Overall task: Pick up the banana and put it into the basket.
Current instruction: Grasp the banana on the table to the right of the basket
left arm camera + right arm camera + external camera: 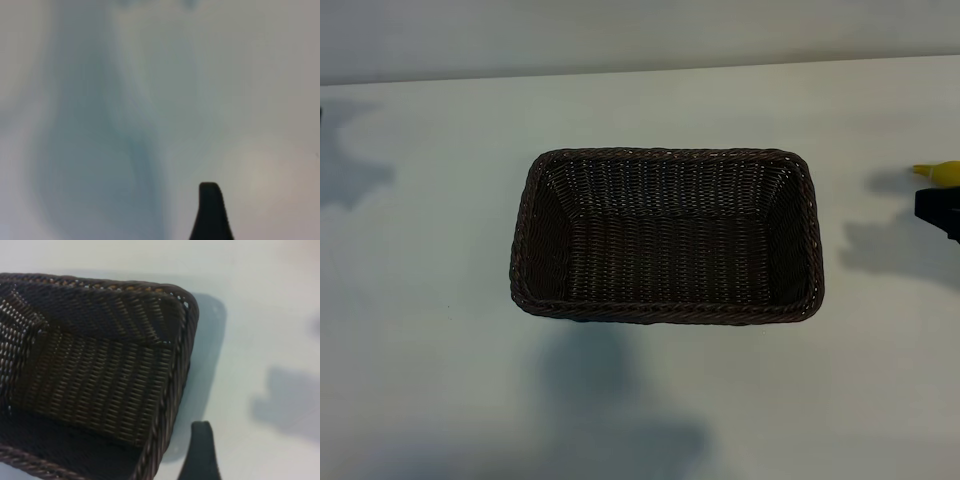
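- Pale white table (430, 380) fills the exterior view, with soft grey shadows at lower centre, far left and far right.
- Basket (667, 236) sits dead centre on that table, dark brown wicker, long side across the frame, and its floor is bare.
- Banana (940, 171) shows only as a yellow tip at the right edge of the exterior view, just above mid-height and well apart from the basket.
- Right gripper (940, 211) is a dark block at that same right edge, directly under the yellow tip; whether the two touch I cannot tell.
- Right wrist view looks down on a basket corner, with one dark fingertip (201, 452) poking up at bottom centre, just off the rim; this gripper stands shut, and no frame shows anything between its fingers.
- Left gripper is out of the exterior frame; the left wrist view is a blur of table, with one dark fingertip (211, 212) at lower right. Jaws shut, nothing seen in them.
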